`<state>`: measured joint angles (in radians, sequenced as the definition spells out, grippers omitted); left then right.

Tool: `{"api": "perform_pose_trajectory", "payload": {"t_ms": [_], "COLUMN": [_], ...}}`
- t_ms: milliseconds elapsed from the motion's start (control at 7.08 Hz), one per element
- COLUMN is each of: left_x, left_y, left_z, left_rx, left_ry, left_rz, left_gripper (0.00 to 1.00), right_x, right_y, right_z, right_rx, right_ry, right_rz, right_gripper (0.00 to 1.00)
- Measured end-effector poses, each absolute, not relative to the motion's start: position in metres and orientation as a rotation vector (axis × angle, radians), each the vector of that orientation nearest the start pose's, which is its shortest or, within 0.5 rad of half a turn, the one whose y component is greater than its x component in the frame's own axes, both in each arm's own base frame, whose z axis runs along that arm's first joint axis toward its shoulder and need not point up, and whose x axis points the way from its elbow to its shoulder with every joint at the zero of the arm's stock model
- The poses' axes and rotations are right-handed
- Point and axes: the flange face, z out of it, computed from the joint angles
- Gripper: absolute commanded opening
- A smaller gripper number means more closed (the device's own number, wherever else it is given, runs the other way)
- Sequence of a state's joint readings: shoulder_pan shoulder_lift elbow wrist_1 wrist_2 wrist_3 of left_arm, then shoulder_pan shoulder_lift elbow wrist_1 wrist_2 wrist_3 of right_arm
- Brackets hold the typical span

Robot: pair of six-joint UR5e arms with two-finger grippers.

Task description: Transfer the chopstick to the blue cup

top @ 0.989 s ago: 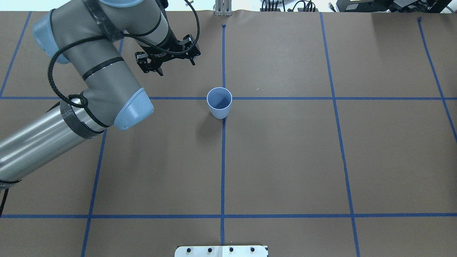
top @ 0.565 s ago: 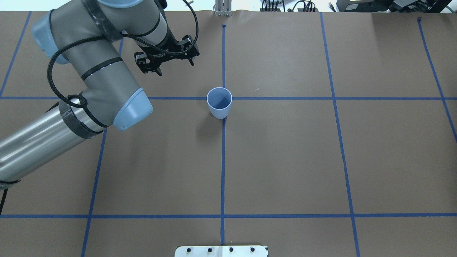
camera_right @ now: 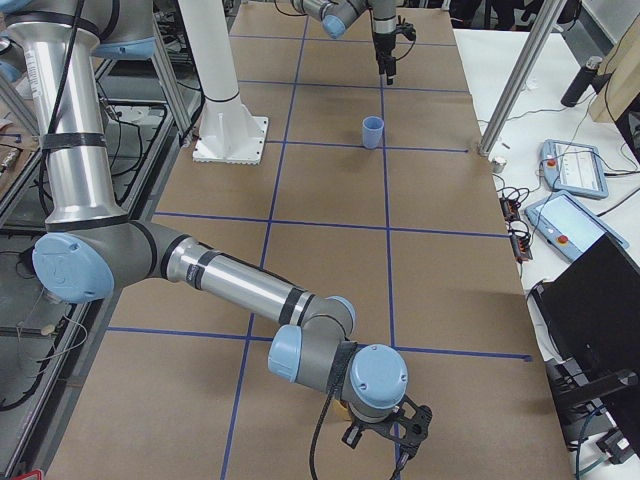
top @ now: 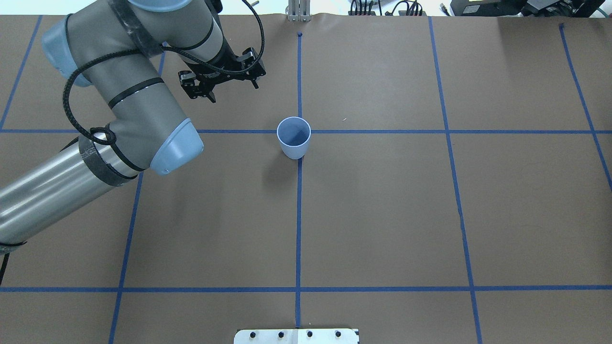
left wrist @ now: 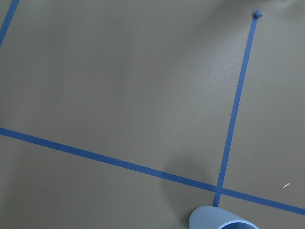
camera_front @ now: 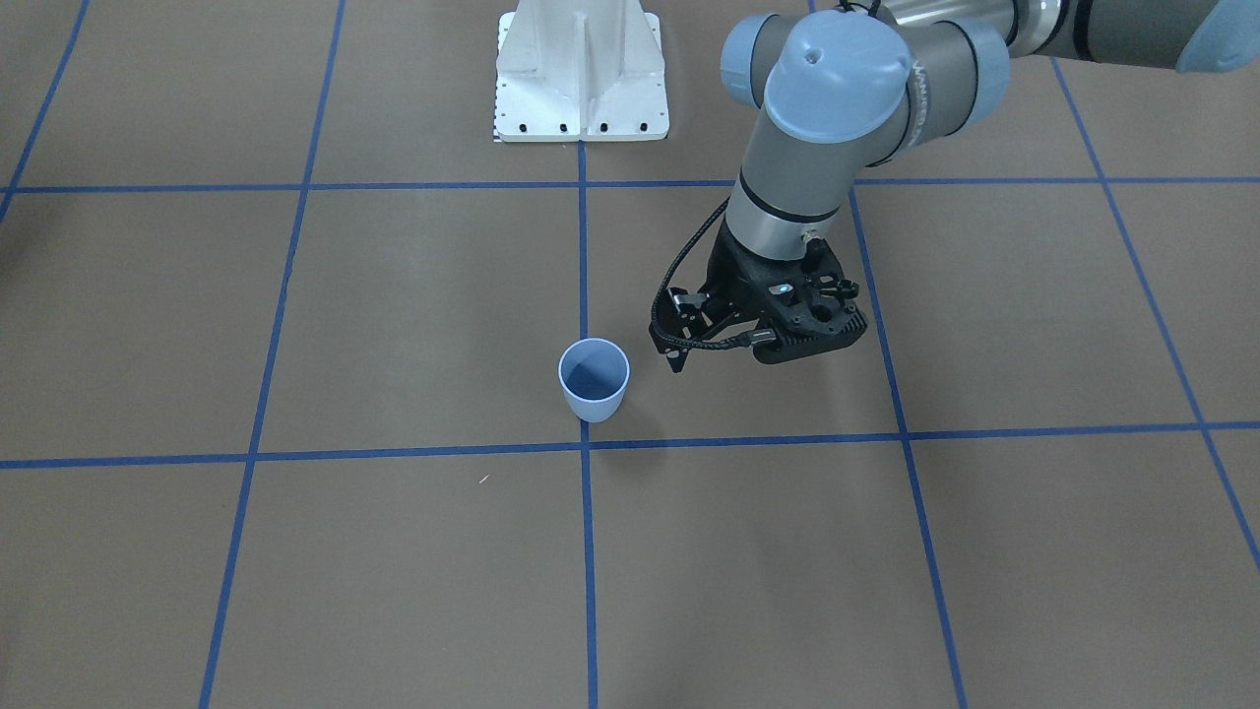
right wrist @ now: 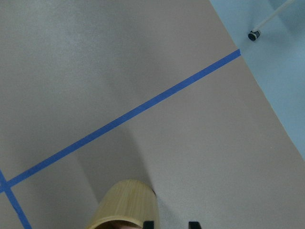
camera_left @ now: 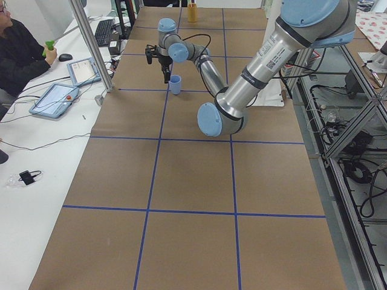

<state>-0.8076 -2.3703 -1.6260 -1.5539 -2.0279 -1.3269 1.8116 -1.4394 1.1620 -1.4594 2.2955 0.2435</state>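
The blue cup (top: 293, 143) stands upright and empty at a crossing of blue tape lines; it also shows in the front view (camera_front: 594, 394) and at the bottom edge of the left wrist view (left wrist: 221, 221). My left gripper (top: 235, 92) hangs fingers-down beyond and to the left of the cup, apart from it, jaws spread and empty. My right gripper (camera_right: 392, 440) is at the table's near end in the right side view, beside a bamboo holder (right wrist: 126, 205). Its fingertips (right wrist: 148, 224) stand apart with nothing between them. A bit of pink shows in the holder's mouth at the bottom edge of the right wrist view.
The robot's white base plate (camera_front: 581, 79) sits at the table's robot side. A metal post (camera_right: 515, 80) and tablets (camera_right: 570, 170) stand along the operators' edge. A seated person (camera_left: 18, 48) is beside the table. Blue tape lines grid the brown tabletop (top: 382, 215).
My left gripper has drifted slightly left and farther from the cup. The cup has not moved.
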Motion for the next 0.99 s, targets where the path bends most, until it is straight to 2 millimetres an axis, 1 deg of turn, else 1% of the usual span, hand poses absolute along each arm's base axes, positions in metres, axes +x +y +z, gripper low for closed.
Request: {"api": "perform_pose_trajectory", "payload": {"t_ms": [141, 565, 989], "left_x": [0.416, 0.416, 0.416], "left_y": [-0.564, -0.564, -0.564], "left_z": [0.148, 0.149, 0.149], "left_rx": [0.041, 0.041, 0.041], "left_ry": [0.931, 0.931, 0.930], "left_rz": [-0.331, -0.330, -0.331], "left_gripper": [0.98, 0.98, 0.98], "right_x": [0.189, 0.190, 0.192], "right_y": [-0.488, -0.492, -0.500], "right_z": [0.781, 0.773, 0.753], "right_rx": [-0.162, -0.147, -0.110], "right_ry": [-0.731, -0.731, -0.730], "right_rz": [0.527, 0.535, 0.521], "right_gripper": [0.00, 0.00, 0.00]}}
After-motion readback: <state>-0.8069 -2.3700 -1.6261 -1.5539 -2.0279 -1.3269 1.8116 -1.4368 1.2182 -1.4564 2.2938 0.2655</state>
